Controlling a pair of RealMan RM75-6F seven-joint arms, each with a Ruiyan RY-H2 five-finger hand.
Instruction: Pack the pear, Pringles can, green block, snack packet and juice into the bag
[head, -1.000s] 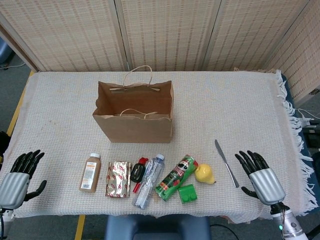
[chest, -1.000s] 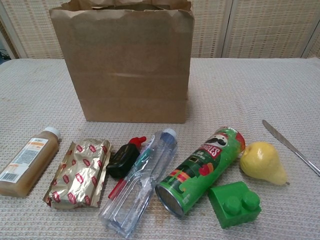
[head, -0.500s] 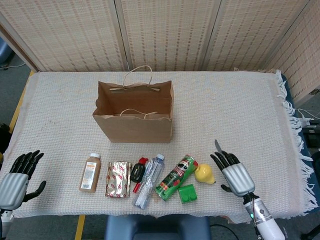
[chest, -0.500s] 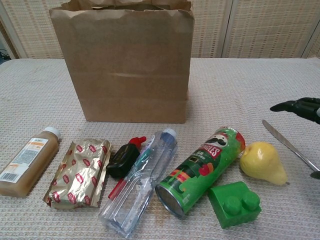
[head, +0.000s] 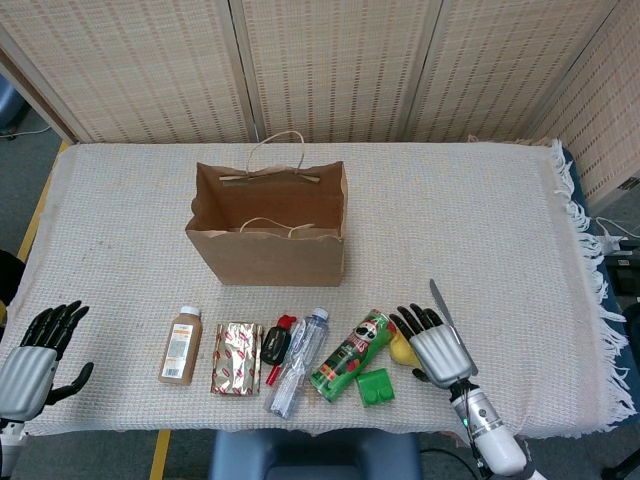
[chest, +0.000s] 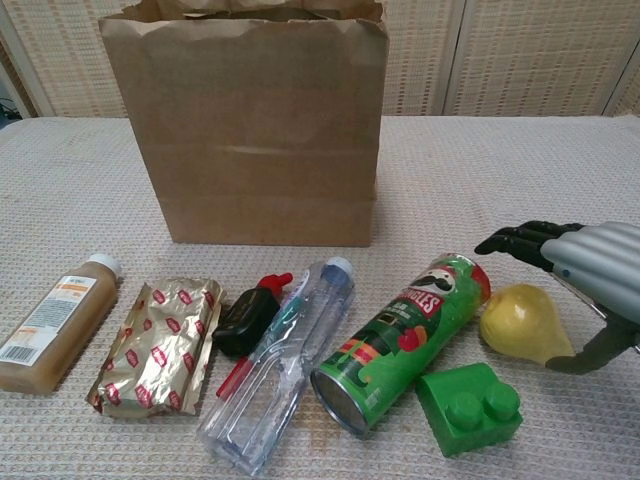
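The surface (head: 500, 220) is wearing a coarse, cream woven cloth with a fringe along its right edge. A stiff brown paper bag (head: 268, 228) is standing upright and open, twine handles up, well behind the row of items. Along the front edge, left to right, are lying: the juice (head: 181, 345), a flat bottle of brown liquid with a white cap; the snack packet (head: 237, 357), crinkled gold foil with red marks; a clear plastic bottle (head: 297, 362); the Pringles can (head: 352, 354), a glossy green cylinder on its side; the green block (head: 375, 386), studded and square; and the smooth yellow pear (chest: 524, 322) just beside it. The right hand (head: 432, 340) is hovering over the pear with fingers spread, grasping nothing. The left hand (head: 35, 350) is resting released at the front left corner, fingers apart, with bare cloth between it and the juice.
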